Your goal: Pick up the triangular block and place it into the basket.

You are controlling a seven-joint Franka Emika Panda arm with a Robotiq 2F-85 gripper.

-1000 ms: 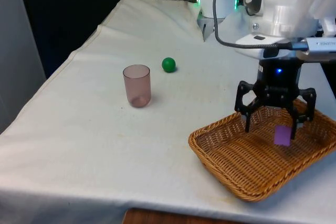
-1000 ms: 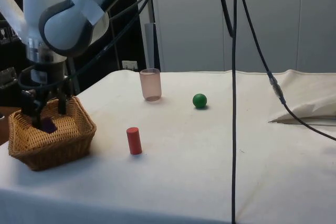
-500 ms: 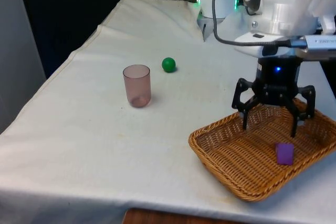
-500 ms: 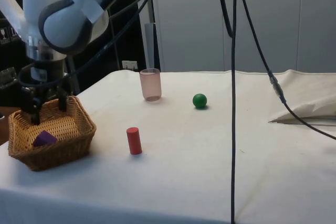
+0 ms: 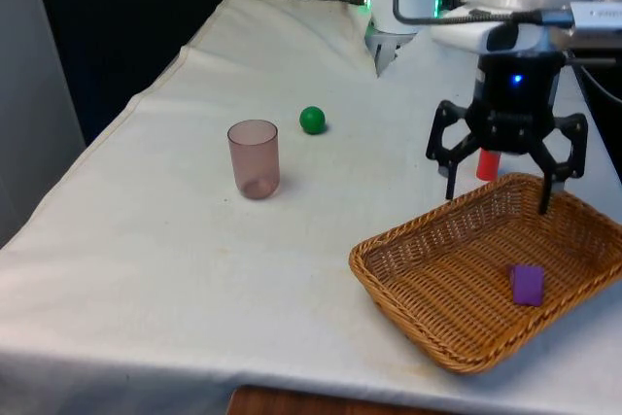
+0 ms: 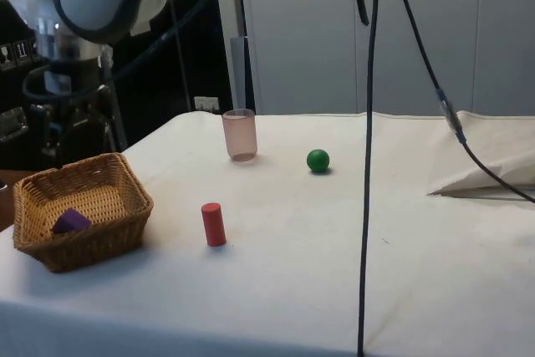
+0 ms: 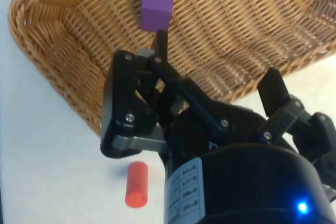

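Note:
The purple triangular block lies on the floor of the wicker basket, near the front view's right. In the side view the block rests inside the basket by its near wall. My gripper hangs open above the basket's far rim, well clear of the block, with nothing between its fingers. From the side the gripper is above the basket. In the wrist view the open gripper looks down on the block and the basket's weave.
A translucent pink cup stands upright left of centre, with a green ball behind it. A red cylinder stands on the cloth just beside the basket, behind the gripper in the front view. Black cables hang across the side view.
The block dropped out of the open fingers and came to rest on the basket floor. The gripper then rose straight up, away from the basket.

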